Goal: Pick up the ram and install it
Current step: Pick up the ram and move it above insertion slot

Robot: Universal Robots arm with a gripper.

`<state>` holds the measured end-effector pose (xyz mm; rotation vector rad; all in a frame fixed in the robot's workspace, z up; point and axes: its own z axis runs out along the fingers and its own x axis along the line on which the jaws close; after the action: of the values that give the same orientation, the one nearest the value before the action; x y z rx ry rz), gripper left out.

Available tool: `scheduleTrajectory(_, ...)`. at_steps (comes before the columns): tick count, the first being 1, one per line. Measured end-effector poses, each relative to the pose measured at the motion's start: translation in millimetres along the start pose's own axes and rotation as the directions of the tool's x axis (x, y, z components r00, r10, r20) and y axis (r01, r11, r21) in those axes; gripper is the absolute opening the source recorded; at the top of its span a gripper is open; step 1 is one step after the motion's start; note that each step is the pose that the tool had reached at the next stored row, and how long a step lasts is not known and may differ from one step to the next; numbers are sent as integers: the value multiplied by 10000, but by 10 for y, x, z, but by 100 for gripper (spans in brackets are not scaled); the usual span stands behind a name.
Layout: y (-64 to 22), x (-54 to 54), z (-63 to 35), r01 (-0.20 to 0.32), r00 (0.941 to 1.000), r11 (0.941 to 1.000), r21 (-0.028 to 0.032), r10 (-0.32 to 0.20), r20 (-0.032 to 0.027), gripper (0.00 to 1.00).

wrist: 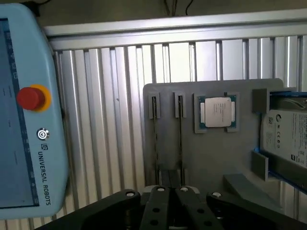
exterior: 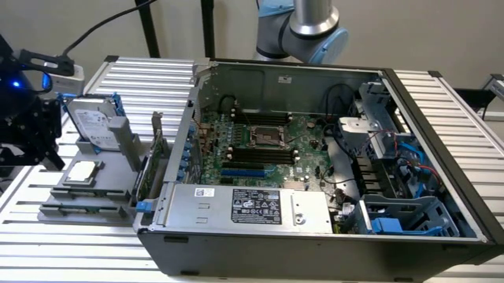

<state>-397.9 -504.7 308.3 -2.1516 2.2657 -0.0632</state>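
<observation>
Two thin ram sticks point(wrist: 154, 139) point(wrist: 180, 139) stand edge-on in the slots of a grey holder point(wrist: 211, 163). My gripper point(wrist: 170, 190) is shut with nothing in it, its black fingers pressed together just over the near ends of the two sticks. In the exterior view the gripper point(exterior: 32, 141) is a black body with a blue light, hanging at that view's left beside the grey holder point(exterior: 82, 203). The open computer case point(exterior: 315, 177) shows a green motherboard with black ram slots point(exterior: 260, 154) next to the processor socket point(exterior: 266, 135).
A square silver processor chip point(wrist: 217, 112) point(exterior: 81, 171) and a silver hard drive with blue rails point(wrist: 288, 136) point(exterior: 91, 124) share the holder. A teach pendant point(wrist: 29, 158) with a red button point(wrist: 31, 97) lies beside it. The arm's base point(exterior: 303, 26) stands behind the case.
</observation>
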Motion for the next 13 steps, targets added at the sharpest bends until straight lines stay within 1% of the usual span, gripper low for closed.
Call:
scheduleTrajectory(3,-1,20,15,152,9999,9999,-5,-152,8,11)
scheduleTrajectory(6,-2,65,24,198,9998,9998,-13,-198,8,11)
scheduleTrajectory(10,-2,74,31,256,9997,9997,-13,-256,-25,11)
scheduleTrajectory(13,-2,74,32,257,9997,9997,-13,-257,-26,12)
